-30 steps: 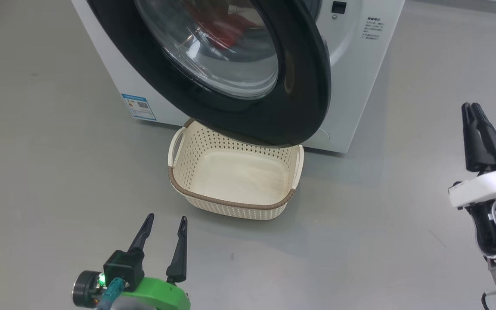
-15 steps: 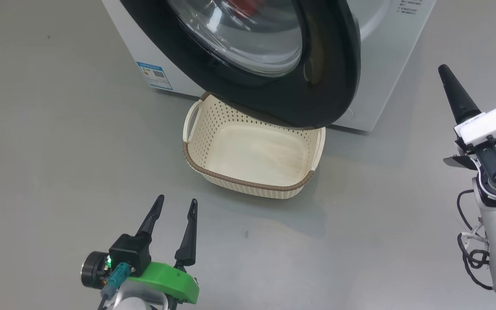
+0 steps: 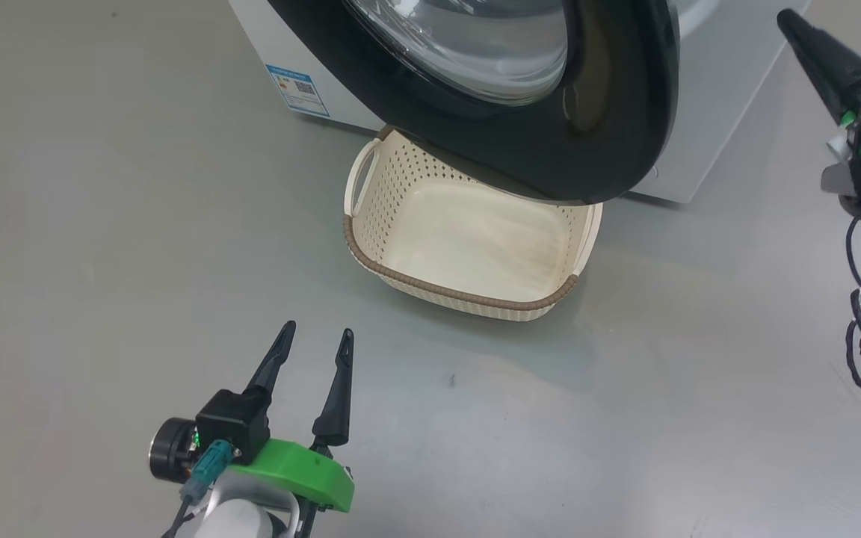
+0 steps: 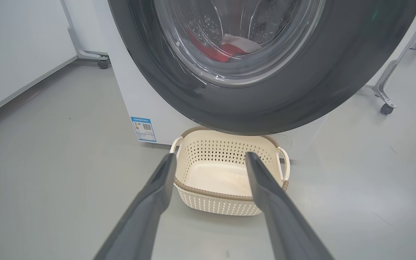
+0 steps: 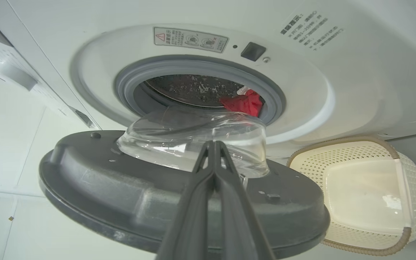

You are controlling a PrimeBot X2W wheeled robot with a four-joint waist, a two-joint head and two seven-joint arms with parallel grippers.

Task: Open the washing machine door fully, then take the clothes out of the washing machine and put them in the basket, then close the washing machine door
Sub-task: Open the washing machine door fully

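Washing machine door [image 3: 610, 142]: partly open on washing machine [image 3: 707, 104], black rim overhanging basket [image 3: 393, 202]. Basket: on floor directly before washing machine. Clothes [image 5: 244, 103]: red, perhaps some white, inside washing machine. Left gripper [image 3: 318, 329]: fingers spread, holding nothing, well before washing machine. Right gripper [image 5: 213, 144]: fingers pressed together, empty, facing door's inner side.

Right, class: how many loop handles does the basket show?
2 on the basket: one handle at its left end, the other handle at its right, in the left wrist view.
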